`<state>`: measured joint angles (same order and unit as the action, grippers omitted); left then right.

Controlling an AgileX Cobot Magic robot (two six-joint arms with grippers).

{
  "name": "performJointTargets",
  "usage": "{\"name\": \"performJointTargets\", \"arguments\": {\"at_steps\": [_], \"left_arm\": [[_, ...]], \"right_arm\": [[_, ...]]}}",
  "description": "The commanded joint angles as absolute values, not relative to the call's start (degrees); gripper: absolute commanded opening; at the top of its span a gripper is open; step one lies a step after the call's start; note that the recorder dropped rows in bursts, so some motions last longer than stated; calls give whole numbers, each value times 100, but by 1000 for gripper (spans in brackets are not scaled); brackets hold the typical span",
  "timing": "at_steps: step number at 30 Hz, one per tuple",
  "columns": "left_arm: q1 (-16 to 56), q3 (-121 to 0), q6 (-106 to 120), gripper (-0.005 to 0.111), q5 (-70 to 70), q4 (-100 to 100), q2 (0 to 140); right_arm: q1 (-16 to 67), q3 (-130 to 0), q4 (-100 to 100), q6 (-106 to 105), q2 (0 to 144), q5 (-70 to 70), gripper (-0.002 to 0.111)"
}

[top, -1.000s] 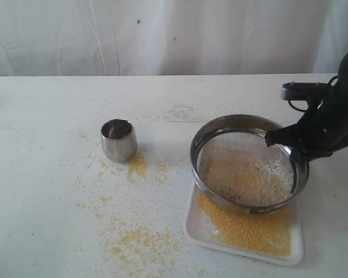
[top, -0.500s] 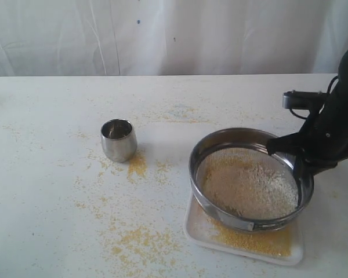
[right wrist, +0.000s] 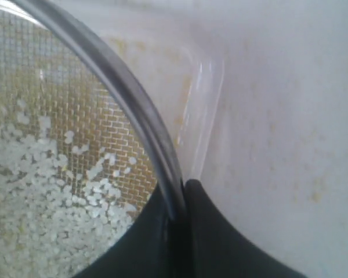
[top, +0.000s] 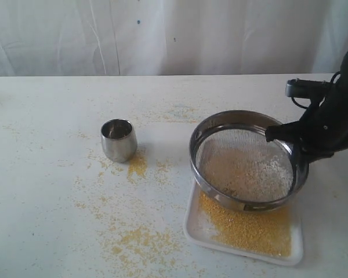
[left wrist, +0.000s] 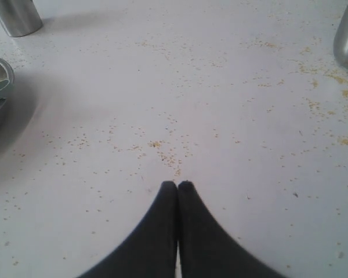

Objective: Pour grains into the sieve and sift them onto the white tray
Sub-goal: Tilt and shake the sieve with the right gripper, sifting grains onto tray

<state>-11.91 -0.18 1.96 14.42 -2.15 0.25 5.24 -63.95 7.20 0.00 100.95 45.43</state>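
Sieve (top: 193, 156), holding whitish grains (top: 249, 171), held above the white tray (top: 191, 230) of yellow meal (top: 249, 230); right gripper (top: 296, 152) clamps its rim at 3 o'clock. Steel cup (top: 118, 139) at 9 o'clock. Left gripper (left wrist: 177, 185) closed, empty, over the tabletop (left wrist: 220, 116).

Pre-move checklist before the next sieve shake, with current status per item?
1. Grip: right gripper shut on the sieve rim: ok.
2. Sieve held above the white tray: ok, but it is tilted.
3. Catch: yellow grains lie on the tray: ok.
4. Sifting complete: whitish grains sit on the mesh; whether any fines are left among them, cannot tell.
5. Other arm: left gripper shut, empty, over bare table: ok.
6. Spill: grains scattered on the table near the steel cup: not ok.
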Motion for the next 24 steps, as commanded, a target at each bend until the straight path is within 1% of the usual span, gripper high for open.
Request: {"name": "performJointTargets", "arguments": {"at_steps": [1, 4, 6, 9, 11, 13, 14, 15, 16, 17, 19, 20, 21, 22, 23, 24], "left_arm": [[-1190, 0, 154, 0, 1457, -251, 0], [-1190, 0, 154, 0, 1457, -251, 0], [-1190, 0, 154, 0, 1457, -251, 0], [-1190, 0, 154, 0, 1457, -251, 0], [-1190, 0, 154, 0, 1457, -251, 0], [-1190, 0, 154, 0, 1457, -251, 0], [-1190, 0, 154, 0, 1457, -251, 0], [-1190, 0, 154, 0, 1457, -251, 0], [-1190, 0, 154, 0, 1457, -251, 0], [-1190, 0, 154, 0, 1457, -251, 0], [-1190, 0, 154, 0, 1457, -251, 0], [-1190, 0, 154, 0, 1457, -251, 0], [-1190, 0, 154, 0, 1457, -251, 0], [-1190, 0, 154, 0, 1457, -251, 0], [-1190, 0, 154, 0, 1457, -251, 0], [-1190, 0, 154, 0, 1457, -251, 0]], "right_arm": [[515, -6324, 779, 0, 10009, 5239, 0], [515, -6324, 766, 0, 10009, 3914, 0], [515, -6360, 785, 33, 9995, 4015, 0], [515, -6337, 796, 0, 9956, 5221, 0], [515, -6309, 786, 0, 9956, 5017, 0], [515, -6309, 750, 0, 9968, 3925, 0], [515, -6380, 803, 33, 9952, 3980, 0], [515, -6431, 871, 0, 9938, 4476, 0], [515, -6451, 941, 0, 9895, 5300, 0], [515, -6389, 951, 0, 9890, 5505, 0], [515, -6323, 815, -32, 9961, 4131, 0], [515, -6334, 746, 0, 10003, 3711, 0], [515, -6376, 797, 37, 10003, 4032, 0], [515, -6392, 798, 0, 9991, 5074, 0], [515, -6274, 798, 0, 9991, 5364, 0], [515, -6203, 798, 0, 10004, 5136, 0]]}}
